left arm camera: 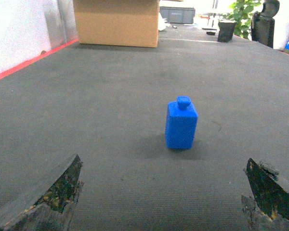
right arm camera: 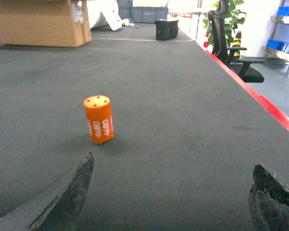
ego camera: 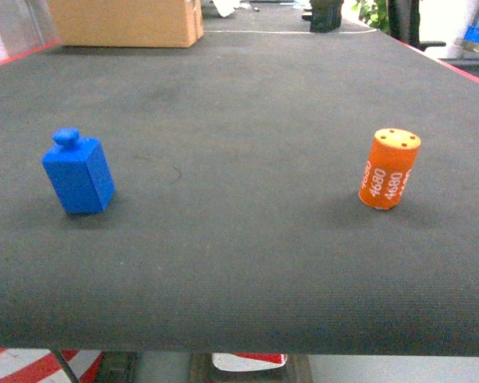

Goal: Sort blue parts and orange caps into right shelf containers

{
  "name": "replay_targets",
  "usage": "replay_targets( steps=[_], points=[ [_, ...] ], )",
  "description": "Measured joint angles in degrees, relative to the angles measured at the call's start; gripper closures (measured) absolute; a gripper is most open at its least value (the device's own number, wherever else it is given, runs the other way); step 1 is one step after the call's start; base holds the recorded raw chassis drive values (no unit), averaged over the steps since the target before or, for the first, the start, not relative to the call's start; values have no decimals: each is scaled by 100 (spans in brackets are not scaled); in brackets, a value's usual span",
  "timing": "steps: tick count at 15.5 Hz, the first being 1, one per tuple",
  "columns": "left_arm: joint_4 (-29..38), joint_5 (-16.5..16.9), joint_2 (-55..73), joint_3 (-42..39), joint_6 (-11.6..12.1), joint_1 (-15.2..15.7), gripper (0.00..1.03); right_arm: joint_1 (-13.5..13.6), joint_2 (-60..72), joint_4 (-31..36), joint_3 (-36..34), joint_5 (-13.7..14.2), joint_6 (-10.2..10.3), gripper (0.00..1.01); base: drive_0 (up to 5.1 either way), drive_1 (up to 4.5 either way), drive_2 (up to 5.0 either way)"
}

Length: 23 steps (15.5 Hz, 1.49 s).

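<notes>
While both grippers stand wide apart and empty, my left gripper (left arm camera: 161, 192) faces the blue part (left arm camera: 181, 123) standing upright on the dark mat (ego camera: 239, 263), and my right gripper (right arm camera: 171, 197) faces the orange cap (right arm camera: 99, 119), upright, well apart from it; I judge either could topple if a finger clips it off-centre. Nothing blocks either reach; the cardboard box (ego camera: 126, 21) sits far back; blue bins (right arm camera: 285, 29) show only at the far right, so carrying there risks a drop.

Even overhead light, soft shadows under the objects, bright washed-out glare at the far background, slight blur.
</notes>
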Motion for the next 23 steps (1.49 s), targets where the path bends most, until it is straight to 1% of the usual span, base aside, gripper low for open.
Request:
replay_targets(
  steps=[23],
  points=[
    [2,-2,0,0,-2,0,5,0,0,7,0,0,-2,3,0,0,0]
  ],
)
